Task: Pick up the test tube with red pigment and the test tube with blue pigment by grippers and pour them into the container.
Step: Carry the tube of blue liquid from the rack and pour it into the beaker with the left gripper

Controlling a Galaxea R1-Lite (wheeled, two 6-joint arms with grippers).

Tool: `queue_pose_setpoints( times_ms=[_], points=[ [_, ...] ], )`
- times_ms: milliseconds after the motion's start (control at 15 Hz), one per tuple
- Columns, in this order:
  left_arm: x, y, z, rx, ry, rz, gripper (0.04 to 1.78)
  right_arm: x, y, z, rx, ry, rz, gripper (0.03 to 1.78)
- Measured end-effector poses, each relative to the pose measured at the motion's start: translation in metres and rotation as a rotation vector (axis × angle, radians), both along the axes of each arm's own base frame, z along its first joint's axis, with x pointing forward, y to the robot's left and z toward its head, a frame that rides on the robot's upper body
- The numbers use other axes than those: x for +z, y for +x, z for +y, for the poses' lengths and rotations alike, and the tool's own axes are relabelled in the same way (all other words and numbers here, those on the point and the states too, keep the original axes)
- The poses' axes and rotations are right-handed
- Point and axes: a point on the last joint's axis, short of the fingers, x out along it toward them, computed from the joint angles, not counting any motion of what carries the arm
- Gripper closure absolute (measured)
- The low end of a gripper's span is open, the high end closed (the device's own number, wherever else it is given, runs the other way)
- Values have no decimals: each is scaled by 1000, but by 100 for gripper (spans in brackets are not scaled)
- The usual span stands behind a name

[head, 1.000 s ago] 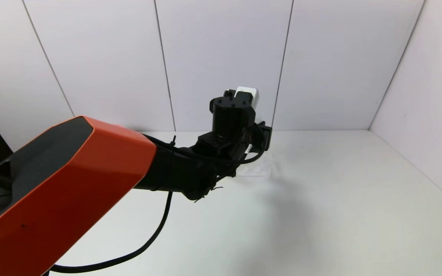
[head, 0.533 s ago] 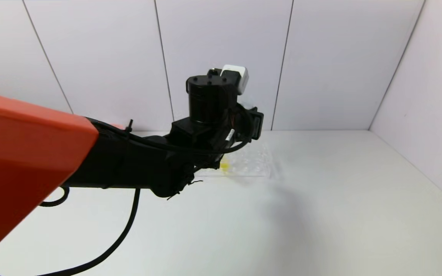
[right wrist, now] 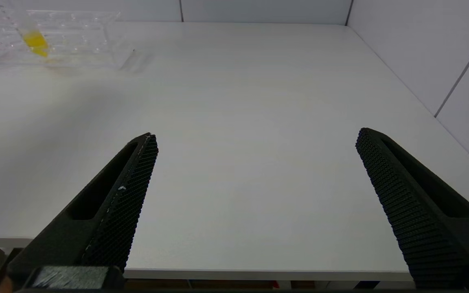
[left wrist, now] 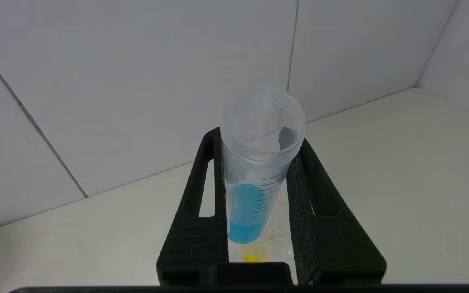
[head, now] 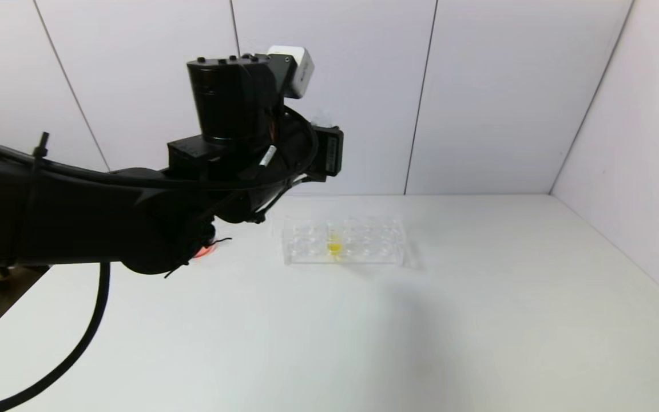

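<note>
Carrying the blue tube (left wrist: 255, 183) upright, the left gripper (left wrist: 259, 203) is clamping it high above the table (head: 478, 320), at 10 o'clock from the rack (head: 344, 241). Next: finding the beaker, hidden now, and tilting. Right gripper (right wrist: 255, 195) is idling, fingers apart.

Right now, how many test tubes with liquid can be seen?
2. The test tube with blue pigment is held between the left gripper fingers; a yellow tube stands in the rack. The arm may hide others.
</note>
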Motion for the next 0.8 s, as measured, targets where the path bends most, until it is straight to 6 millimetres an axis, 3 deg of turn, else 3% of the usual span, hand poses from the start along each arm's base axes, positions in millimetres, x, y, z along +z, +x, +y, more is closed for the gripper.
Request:
queue_pose_setpoints(
  times_ms=[400, 800],
  points=[
    [20, 2, 71, 154, 26, 20, 138, 0, 0, 0, 0, 0, 0, 4],
    [23, 16, 146, 282, 24, 14, 138, 0, 0, 0, 0, 1, 0, 4]
  ],
)
